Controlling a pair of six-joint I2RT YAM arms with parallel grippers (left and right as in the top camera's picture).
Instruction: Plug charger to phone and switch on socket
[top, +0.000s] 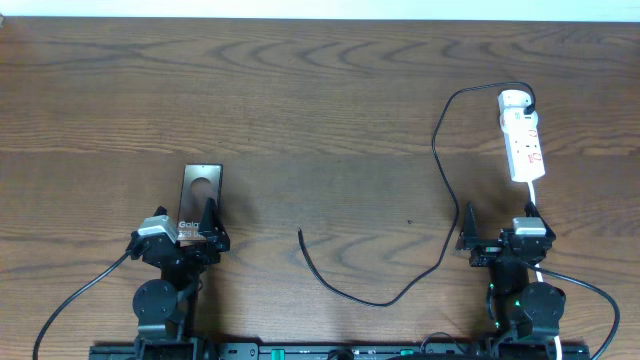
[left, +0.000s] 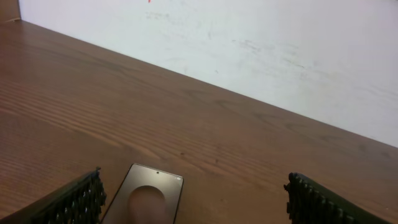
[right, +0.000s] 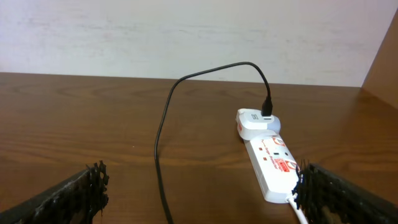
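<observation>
The grey-brown phone (top: 199, 195) lies flat on the table at the left, its ring end away from the arm; its near end is hidden under my left gripper (top: 197, 236). In the left wrist view the phone (left: 146, 198) lies between the open fingers, nearer the left one. The thin black charger cable (top: 437, 160) runs from a white adapter on the socket's far end, down and left to its free tip (top: 300, 232) mid-table. The white socket strip (top: 523, 140) lies at the right, just beyond my open right gripper (top: 497, 238). In the right wrist view, socket (right: 268, 155) and cable (right: 163, 134) lie ahead.
The socket's white cord (top: 533, 205) runs back toward the right arm's base. Thicker black robot cables (top: 70, 300) trail off both grippers to the near edge. A white wall (left: 280, 50) rises behind the table's far edge.
</observation>
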